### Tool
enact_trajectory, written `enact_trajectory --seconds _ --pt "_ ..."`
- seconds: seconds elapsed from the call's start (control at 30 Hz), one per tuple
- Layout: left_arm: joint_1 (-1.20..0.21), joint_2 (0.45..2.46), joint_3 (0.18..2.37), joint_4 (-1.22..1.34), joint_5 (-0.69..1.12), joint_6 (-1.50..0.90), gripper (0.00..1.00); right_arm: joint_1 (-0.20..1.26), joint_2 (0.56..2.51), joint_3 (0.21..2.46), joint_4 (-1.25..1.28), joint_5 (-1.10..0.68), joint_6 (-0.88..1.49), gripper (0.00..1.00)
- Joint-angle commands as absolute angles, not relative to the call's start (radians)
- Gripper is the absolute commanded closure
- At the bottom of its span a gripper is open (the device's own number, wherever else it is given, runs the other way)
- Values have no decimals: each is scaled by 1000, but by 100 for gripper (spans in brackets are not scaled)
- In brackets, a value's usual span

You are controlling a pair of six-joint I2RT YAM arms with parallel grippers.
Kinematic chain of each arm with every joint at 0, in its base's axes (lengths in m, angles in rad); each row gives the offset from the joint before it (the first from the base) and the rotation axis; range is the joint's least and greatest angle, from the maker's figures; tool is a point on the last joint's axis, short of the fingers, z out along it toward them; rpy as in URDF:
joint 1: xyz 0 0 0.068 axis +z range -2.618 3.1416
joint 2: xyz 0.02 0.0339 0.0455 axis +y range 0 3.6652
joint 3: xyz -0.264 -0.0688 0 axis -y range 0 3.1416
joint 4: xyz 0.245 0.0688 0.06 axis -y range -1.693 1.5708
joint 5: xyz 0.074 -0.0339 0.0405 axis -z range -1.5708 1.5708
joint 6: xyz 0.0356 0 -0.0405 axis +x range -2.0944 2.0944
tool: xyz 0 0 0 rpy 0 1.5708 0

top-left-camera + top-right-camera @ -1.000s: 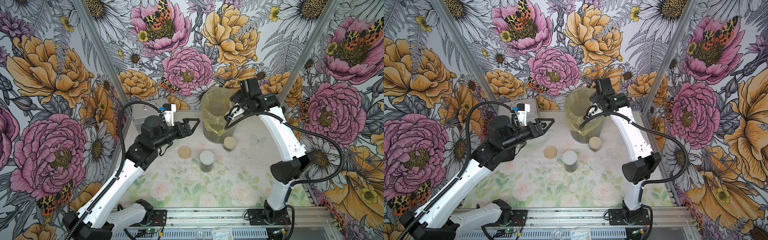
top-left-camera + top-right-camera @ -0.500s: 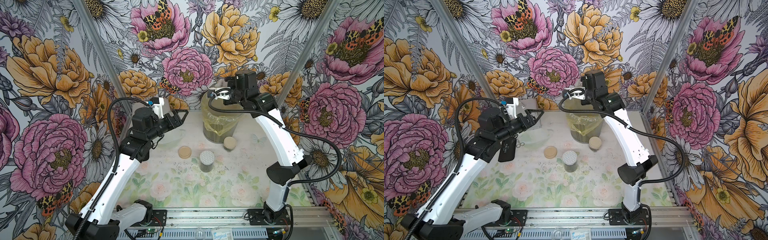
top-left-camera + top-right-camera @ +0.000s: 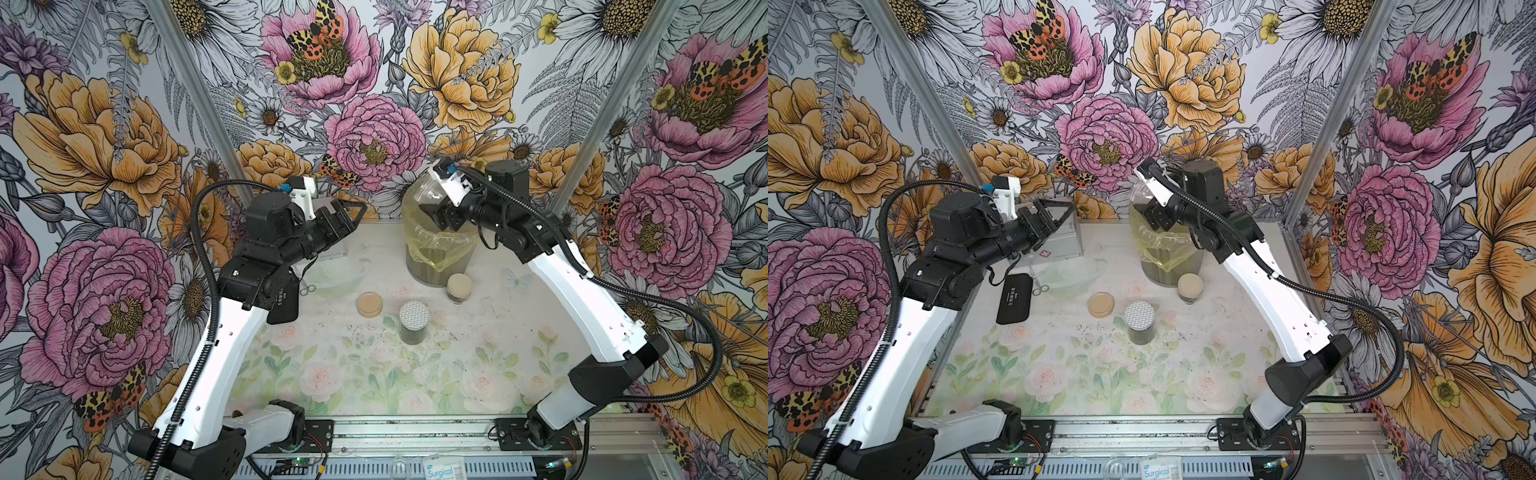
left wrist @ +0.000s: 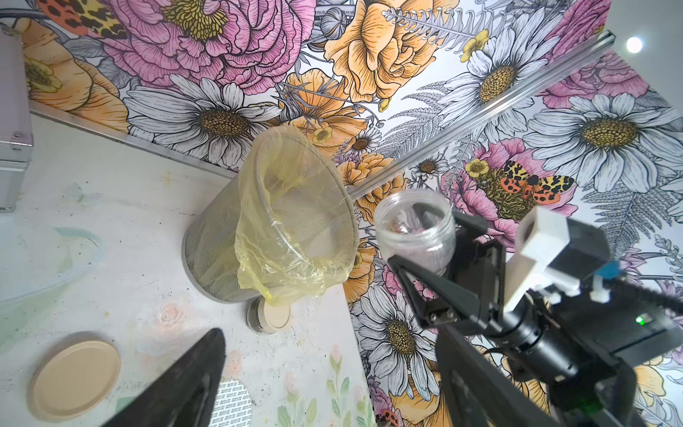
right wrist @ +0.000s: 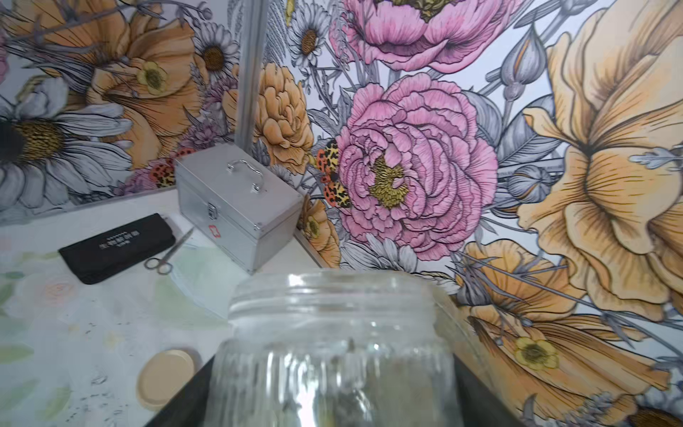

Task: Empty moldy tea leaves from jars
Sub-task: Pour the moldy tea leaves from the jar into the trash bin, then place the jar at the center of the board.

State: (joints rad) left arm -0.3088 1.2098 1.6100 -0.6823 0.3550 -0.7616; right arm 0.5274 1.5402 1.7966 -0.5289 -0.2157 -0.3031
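Note:
My right gripper (image 3: 434, 210) is shut on an open clear glass jar (image 3: 430, 192), held over the back rim of the mesh bin (image 3: 440, 257) with its yellow bag. The jar (image 5: 332, 351) looks nearly empty and its mouth faces the silver case. Dark tea leaves (image 3: 426, 268) lie in the bin's bottom. Two jars stand on the table: one with a dotted silver-white lid (image 3: 413, 318) and dark leaves inside, one with a tan lid (image 3: 459, 286). A loose tan lid (image 3: 369, 304) lies flat. My left gripper (image 3: 349, 214) hangs open and empty at the back left; a finger (image 4: 184, 380) shows.
A silver metal case (image 3: 1065, 245) stands in the back left corner under my left gripper. A black pouch (image 3: 1014, 299) and small scissors (image 3: 1040, 286) lie beside it. Dark crumbs dot the mat around the jars.
My right arm lifted the jar higher over the bin and turned it. My left arm drew back from mid-table toward the back left corner.

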Motion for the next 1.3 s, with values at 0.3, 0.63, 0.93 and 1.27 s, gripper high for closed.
enact_trajectory --seconds 0.3,0.63,0.93,1.27 --pt "-297 1290 1648 -750 496 -914 27 574 1477 1321 368 -590 -27 100" --pt "-284 1311 1592 -643 588 -991 28 614 1517 1320 402 -686 -84 100" --pt "-286 1283 1519 -644 627 -969 37 627 1580 1405 403 -672 -86 100" --pt "-281 1290 1509 -644 653 -938 71 640 1624 1443 329 -730 -122 100"
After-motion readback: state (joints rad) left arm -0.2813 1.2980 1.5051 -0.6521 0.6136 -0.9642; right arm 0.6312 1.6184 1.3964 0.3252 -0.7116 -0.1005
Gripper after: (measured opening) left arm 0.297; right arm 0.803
